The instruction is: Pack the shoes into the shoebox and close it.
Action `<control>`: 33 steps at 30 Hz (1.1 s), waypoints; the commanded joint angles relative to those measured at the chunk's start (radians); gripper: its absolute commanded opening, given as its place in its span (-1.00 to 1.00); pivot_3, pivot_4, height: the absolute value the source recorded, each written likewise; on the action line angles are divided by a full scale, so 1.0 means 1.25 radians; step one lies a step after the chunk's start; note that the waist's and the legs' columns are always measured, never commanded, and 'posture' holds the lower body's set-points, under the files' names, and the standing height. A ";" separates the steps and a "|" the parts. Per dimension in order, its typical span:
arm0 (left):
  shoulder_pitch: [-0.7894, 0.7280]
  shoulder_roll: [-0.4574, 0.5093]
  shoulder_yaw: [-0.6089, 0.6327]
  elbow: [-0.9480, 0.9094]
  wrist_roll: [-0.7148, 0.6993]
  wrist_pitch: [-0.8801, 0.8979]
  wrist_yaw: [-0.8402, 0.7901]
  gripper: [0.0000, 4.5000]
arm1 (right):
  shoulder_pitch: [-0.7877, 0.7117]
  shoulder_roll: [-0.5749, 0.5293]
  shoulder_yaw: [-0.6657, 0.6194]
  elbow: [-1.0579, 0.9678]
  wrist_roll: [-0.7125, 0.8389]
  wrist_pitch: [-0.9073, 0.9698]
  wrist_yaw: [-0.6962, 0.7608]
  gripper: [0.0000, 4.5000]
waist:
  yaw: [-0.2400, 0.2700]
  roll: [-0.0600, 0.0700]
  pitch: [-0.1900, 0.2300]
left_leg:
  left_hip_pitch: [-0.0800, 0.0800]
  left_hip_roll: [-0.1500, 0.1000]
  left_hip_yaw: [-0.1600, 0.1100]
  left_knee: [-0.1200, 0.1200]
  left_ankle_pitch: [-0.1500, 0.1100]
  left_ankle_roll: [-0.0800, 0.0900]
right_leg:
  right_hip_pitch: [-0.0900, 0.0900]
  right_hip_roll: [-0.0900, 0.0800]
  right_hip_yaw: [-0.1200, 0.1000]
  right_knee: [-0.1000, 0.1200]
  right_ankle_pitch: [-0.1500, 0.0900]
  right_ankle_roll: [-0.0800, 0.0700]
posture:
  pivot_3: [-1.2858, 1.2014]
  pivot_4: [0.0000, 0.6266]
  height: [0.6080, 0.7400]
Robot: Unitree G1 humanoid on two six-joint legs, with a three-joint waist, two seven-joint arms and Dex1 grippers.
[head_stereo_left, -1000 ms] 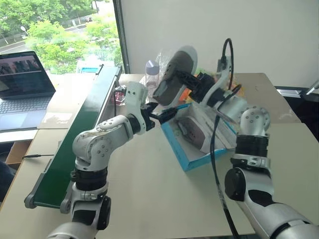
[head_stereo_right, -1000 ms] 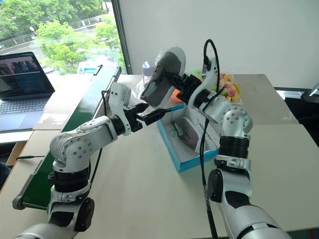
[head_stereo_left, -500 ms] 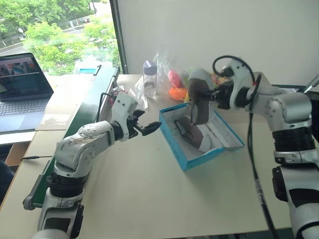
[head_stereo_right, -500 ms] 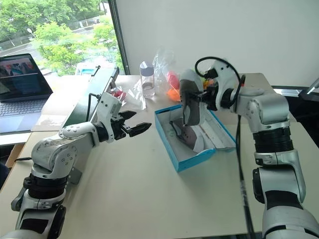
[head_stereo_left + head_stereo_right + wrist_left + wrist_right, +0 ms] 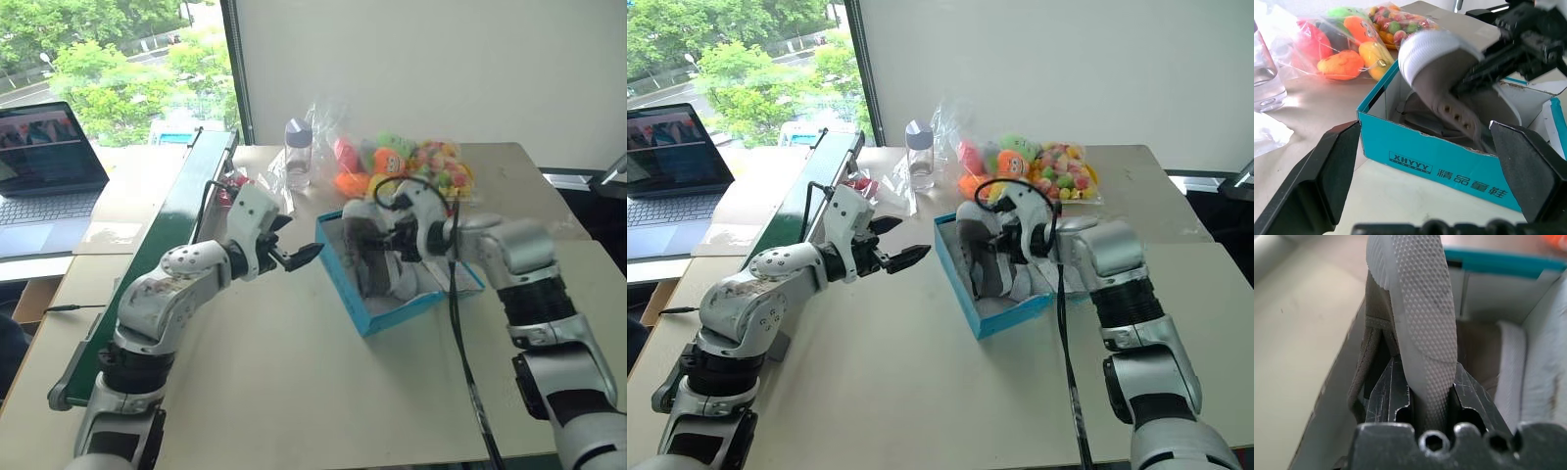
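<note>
Since a second ago the right arm has swung down from up high, so the shoe [image 5: 978, 250] it carries has gone from hanging above the box [image 5: 1004, 318] to sitting partly inside it. The camera has hardly shifted. The left arm has pulled back a bit toward 9 o'clock of the box.

Right gripper [image 5: 1425, 399]: fingers [image 5: 1386, 394] clamped narrow on the shoe's sole edge, the textured pale sole facing the wrist camera. The shoe stands on its side along the box's near-left wall, toe poking above the rim. The second shoe [image 5: 1484, 345] already lies in the bottom of the box next to it, with white paper beside it.

Left gripper [image 5: 294, 257]: fingers [image 5: 1334, 171] spread wide, holding nothing, hovering just off the box's 9 o'clock corner, not touching it.

The blue box sits open mid-worktop [image 5: 921, 392], lid flopped out at 3 o'clock. At 12 o'clock of it: a bag of plush toys [image 5: 1038, 166] and a clear jar [image 5: 918, 157]. A green conveyor [image 5: 798, 211] runs along 9 o'clock, with a laptop [image 5: 676, 162] beyond it.
</note>
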 commanded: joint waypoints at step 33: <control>-0.109 0.023 -0.140 0.096 0.068 -0.098 -0.201 1.00 | 0.069 -0.242 -0.269 -0.413 0.091 0.322 0.129 0.23 | 0.021 -0.003 -0.002 | 0.000 0.001 0.000 0.000 -0.005 -0.008 | 0.000 0.000 -0.002 0.000 -0.003 -0.005 | 0.03 -0.52 1.00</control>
